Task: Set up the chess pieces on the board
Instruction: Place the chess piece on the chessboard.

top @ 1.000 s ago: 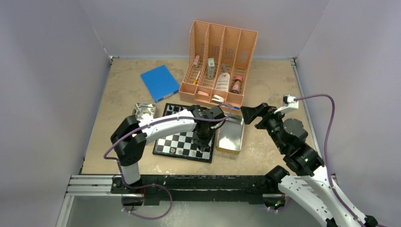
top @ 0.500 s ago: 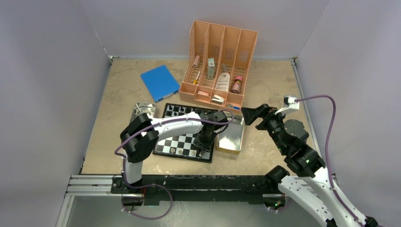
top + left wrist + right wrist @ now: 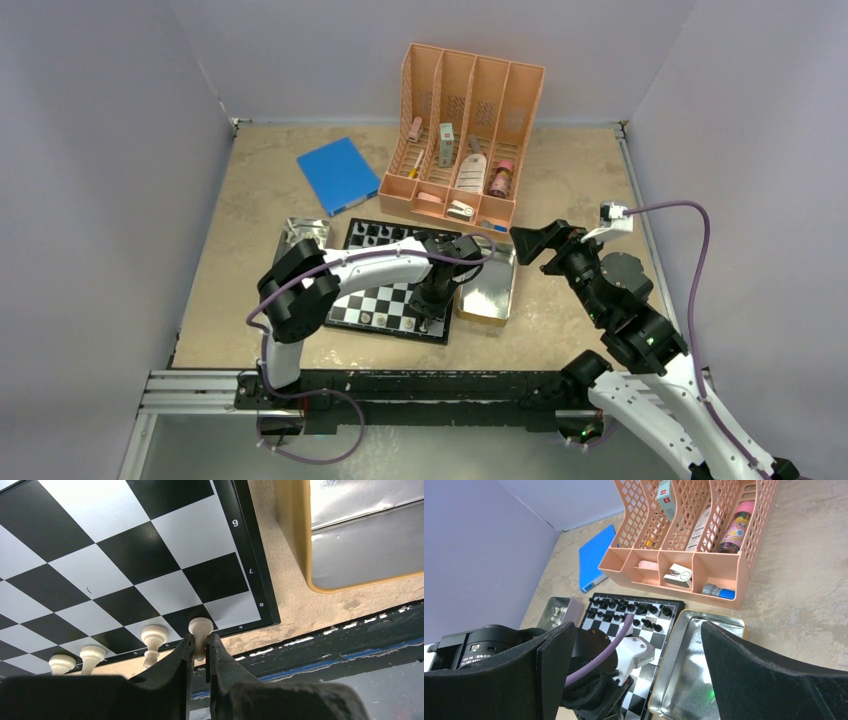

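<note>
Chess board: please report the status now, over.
Left end effector shut on pale piece at board corner. Right end effector open, empty. Three more pale pieces along same edge. Metal tray beside board, not touching.

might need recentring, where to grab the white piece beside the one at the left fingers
Pinch the white piece by its narrow stem under the round head, from above: it stands upright, and neighbours flank it along the row, so one finger in front, one behind.

One glossy black-and-white checked chessboard (image 3: 368, 300); four pale white chess pieces (image 3: 154, 635) on its near edge; two shiny metal trays (image 3: 490, 295); one flat blue book (image 3: 338, 175); one peach lattice organizer (image 3: 470, 85).
</note>
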Robot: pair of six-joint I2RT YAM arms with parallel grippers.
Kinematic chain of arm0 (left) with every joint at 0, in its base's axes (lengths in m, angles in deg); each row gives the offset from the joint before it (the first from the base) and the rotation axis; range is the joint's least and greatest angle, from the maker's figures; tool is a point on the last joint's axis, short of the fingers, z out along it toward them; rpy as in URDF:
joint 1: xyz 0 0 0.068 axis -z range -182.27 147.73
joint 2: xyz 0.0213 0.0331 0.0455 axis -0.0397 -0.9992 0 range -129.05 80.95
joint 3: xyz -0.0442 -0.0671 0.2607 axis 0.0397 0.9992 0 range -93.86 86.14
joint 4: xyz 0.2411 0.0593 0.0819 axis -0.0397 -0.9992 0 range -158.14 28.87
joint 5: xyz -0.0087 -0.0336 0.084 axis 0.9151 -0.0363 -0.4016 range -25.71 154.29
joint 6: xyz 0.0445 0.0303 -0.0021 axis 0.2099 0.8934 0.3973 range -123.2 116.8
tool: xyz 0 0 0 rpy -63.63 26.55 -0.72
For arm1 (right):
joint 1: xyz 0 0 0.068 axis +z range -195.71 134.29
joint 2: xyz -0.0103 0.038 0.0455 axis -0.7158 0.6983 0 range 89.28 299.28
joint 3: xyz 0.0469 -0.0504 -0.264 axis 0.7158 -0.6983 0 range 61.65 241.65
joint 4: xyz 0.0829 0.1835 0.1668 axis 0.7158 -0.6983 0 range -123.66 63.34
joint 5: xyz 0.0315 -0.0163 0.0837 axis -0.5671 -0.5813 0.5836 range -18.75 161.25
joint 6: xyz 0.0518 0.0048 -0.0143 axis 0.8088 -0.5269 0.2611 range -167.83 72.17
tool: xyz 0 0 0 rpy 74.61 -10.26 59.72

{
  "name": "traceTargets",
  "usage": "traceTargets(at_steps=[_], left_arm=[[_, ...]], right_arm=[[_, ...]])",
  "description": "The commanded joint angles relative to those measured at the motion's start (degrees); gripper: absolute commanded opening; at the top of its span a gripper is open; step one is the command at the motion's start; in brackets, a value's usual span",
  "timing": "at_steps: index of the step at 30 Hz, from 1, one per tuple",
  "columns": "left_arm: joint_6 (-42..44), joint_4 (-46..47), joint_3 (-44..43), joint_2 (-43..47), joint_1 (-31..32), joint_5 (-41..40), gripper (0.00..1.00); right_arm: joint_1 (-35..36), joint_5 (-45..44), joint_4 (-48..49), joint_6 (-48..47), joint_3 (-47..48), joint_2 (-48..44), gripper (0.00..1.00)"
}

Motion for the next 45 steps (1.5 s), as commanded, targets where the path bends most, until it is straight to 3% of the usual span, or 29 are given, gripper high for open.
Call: traceTargets(at_steps=[1,21,34,45], left_arm=[[-1.1,-1.0,-0.5,-1.0,0.2,-1.4,0.13],[-1.2,-2.4,-3.2,-1.7,0.3,-3.4,0.22],[-1.0,-1.8,-6.5,2.5,-0.1,-4.2,0.29],[3.8,1.5,-6.7,9.8,-13.0,-3.9,0.29]], right_arm=[[0.1,-1.5,1.9,0.0,2.0,-0.3,0.97],[0.1,-1.7,2.1,0.1,1.7,-0.5,0.97],[0.1,-1.7,2.7,0.0,1.4,-0.9,0.97],[0.1,0.5,4.7,-0.2,0.6,0.5,0.97]])
